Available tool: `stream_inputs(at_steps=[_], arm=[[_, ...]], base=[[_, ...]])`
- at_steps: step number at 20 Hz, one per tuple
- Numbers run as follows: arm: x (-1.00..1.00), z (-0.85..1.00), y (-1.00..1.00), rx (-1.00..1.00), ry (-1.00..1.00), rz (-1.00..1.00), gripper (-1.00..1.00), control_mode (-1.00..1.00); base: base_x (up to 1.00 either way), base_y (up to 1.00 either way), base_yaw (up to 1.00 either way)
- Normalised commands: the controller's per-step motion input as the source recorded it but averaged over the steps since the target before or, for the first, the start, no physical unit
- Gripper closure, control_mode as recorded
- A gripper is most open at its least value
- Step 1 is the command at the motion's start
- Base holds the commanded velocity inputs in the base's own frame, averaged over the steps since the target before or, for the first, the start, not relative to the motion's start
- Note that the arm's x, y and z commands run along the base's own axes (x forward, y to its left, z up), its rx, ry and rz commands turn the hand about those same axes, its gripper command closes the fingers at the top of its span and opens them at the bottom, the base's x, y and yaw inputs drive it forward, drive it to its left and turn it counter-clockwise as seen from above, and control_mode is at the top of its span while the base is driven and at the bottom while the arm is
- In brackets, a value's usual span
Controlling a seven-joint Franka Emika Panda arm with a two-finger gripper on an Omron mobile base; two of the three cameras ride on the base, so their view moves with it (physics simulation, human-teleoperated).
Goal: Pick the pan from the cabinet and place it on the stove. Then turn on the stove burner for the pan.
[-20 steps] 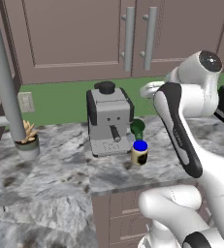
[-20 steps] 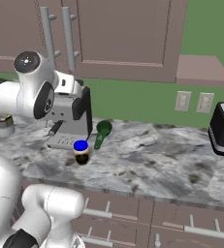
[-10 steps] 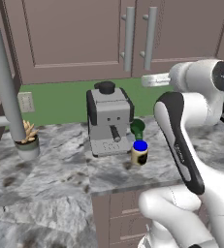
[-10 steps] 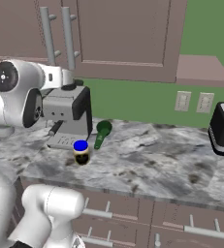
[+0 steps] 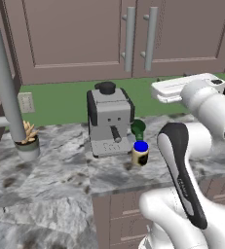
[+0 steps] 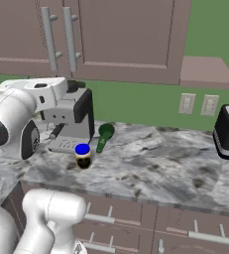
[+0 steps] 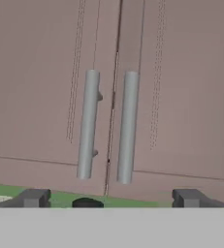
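The dark frying pan we cannot see, presumably behind the shut mauve-brown wall cabinet (image 7: 45,97), whose grey bar handles (image 7: 88,125) face our wide-open two-finger gripper (image 7: 108,197); misaligned, we risk straddling both bars.

The cabinet (image 5: 75,39) doors are finished in a flat, matt mauve-brown, smooth like painted wood, and their bar handles (image 7: 88,125) are given a dull grey, brushed-metal look. The worktop (image 6: 150,163) is rendered as mottled grey stone with a faint polish. The coffee machine (image 5: 109,121) is shown in matt grey metal with black plastic sides. A flat blue lid is carried by the small jar (image 5: 140,153).
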Motion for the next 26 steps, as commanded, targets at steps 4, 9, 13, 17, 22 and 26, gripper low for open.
stream_inputs(at_steps=[4,9,13,17,22,26], arm=[[0.31,0.11,-0.03,0.0,-0.21,-0.06,-1.0,-1.0],[0.57,0.04,-0.15,0.0,-0.06,-0.04,-1.0,-1.0],[0.73,0.01,-0.21,0.0,0.01,0.0,-1.0,-1.0],[0.57,0.06,-0.05,0.02,0.01,0.0,-1.0,-1.0],[0.41,0.06,0.0,0.01,0.0,0.0,-1.0,-1.0],[0.32,0.05,0.0,0.0,0.0,0.0,-1.0,-1.0]], base=[[0.0,0.0,0.0],[0.0,0.0,0.0],[0.0,0.0,0.0],[0.0,0.0,0.0],[0.0,0.0,0.0],[0.0,0.0,0.0]])
